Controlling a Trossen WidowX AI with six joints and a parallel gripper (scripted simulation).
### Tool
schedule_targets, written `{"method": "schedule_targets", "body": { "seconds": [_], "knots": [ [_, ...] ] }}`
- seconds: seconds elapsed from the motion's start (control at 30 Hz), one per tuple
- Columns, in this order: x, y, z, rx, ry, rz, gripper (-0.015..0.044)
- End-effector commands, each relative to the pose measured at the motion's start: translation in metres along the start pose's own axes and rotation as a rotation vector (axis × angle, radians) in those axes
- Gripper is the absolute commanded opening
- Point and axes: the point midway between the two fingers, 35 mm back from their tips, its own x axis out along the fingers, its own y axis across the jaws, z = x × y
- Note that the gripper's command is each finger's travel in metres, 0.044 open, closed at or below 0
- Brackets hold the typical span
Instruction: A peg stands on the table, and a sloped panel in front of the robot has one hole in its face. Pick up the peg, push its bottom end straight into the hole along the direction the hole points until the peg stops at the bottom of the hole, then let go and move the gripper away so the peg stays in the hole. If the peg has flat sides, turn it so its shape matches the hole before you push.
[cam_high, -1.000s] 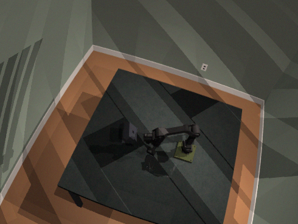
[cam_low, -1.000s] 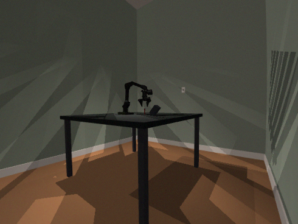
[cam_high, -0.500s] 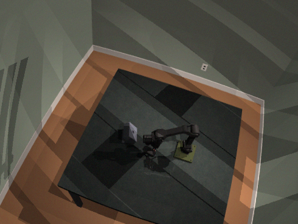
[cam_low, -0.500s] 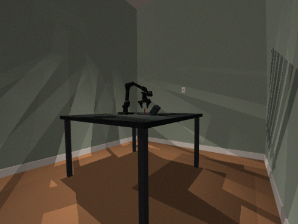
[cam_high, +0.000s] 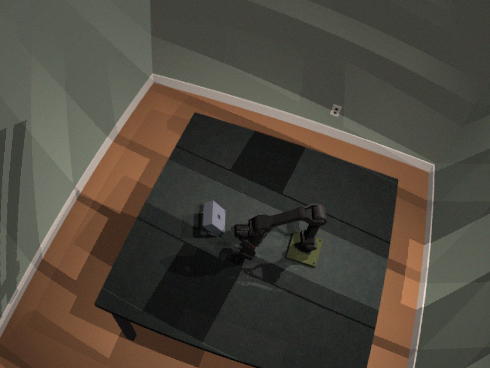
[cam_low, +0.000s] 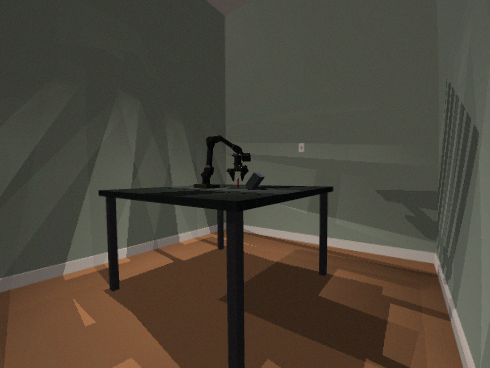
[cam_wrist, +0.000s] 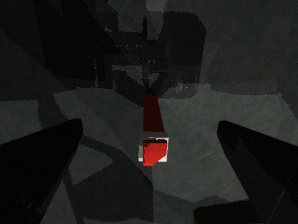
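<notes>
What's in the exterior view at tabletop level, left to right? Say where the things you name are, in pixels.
Arm's base plate (cam_high: 294, 255) (cam_low: 199, 186), red peg (cam_low: 238, 183) (cam_wrist: 154, 153) under the open claw (cam_high: 243, 254) (cam_low: 237, 178) (cam_wrist: 151, 126), sloped panel block (cam_high: 213, 218) (cam_low: 255, 180).

Matt dark tabletop (cam_high: 345, 295) (cam_low: 200, 196), wood-look orange floor (cam_high: 95, 200) (cam_low: 165, 300), smooth matt grey block (cam_high: 212, 220) (cam_low: 255, 180)

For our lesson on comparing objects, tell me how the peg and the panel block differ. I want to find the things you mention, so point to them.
The peg (cam_low: 238, 183) (cam_wrist: 155, 152) is red; the block (cam_high: 214, 218) (cam_low: 255, 181) is grey. The peg stands upright, while the block's face slopes. The peg is slender, the block bulky. Both are on the table (cam_high: 300, 305) (cam_low: 200, 196).
</notes>
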Motion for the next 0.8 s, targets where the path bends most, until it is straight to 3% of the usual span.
{"method": "schedule_targets", "body": {
  "seconds": [0.0,0.23,0.77],
  "knots": [
    [0.0075,0.0,-0.0009,0.005,0.004,0.002,0.044],
    [0.0162,-0.0004,-0.0018,0.005,0.004,0.002,0.044],
    [0.0123,-0.0007,-0.0012,0.0,0.001,-0.001,0.002]
  ]
}}
